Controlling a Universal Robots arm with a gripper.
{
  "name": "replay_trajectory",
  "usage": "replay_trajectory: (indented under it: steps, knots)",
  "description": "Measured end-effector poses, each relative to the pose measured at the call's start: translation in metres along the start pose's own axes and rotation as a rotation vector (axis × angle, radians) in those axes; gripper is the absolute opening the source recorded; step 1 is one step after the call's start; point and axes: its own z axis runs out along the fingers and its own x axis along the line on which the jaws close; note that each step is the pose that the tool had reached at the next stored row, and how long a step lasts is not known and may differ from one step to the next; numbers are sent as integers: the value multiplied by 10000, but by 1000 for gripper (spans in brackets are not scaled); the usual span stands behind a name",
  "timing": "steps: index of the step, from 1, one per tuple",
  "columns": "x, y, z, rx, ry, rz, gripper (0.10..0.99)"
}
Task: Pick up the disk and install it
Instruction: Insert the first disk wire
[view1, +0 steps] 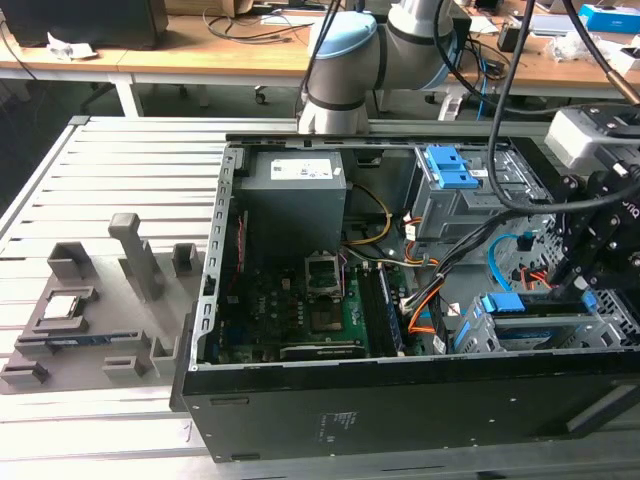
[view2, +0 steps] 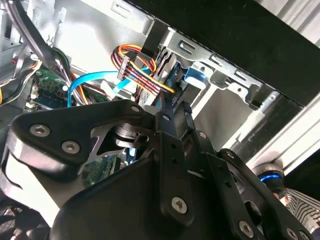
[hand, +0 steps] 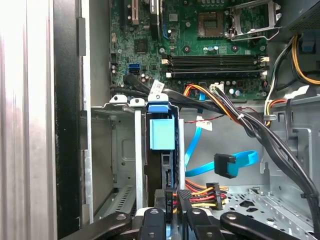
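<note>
First wrist view: disk (hand: 162, 135) edge-on in drive cage (hand: 117, 150), blue rail.

A grey slatted metal table (view1: 120, 170) fills the foreground of the exterior view. Behind it, from ten to two o'clock, stands a wooden desk (view1: 200, 55) on white legs (view1: 127, 97), strewn with cables (view1: 255, 22). Dark floor (view1: 40, 115) shows beneath at ten o'clock.

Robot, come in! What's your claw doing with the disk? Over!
Claw down inside the computer case, at the drive cage. Disk standing on edge in the cage, blue rail showing. Loose cables hanging right beside it.
</note>
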Motion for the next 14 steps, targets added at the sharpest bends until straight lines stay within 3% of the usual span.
replay_trajectory:
  steps: [4,6,14]
  knots:
    - [-8,1,-33,-2,-23,-1,224]
    - [-9,0,-18,-9,-81,-3,106]
    - [4,-3,78,-164,-109,-12,106]
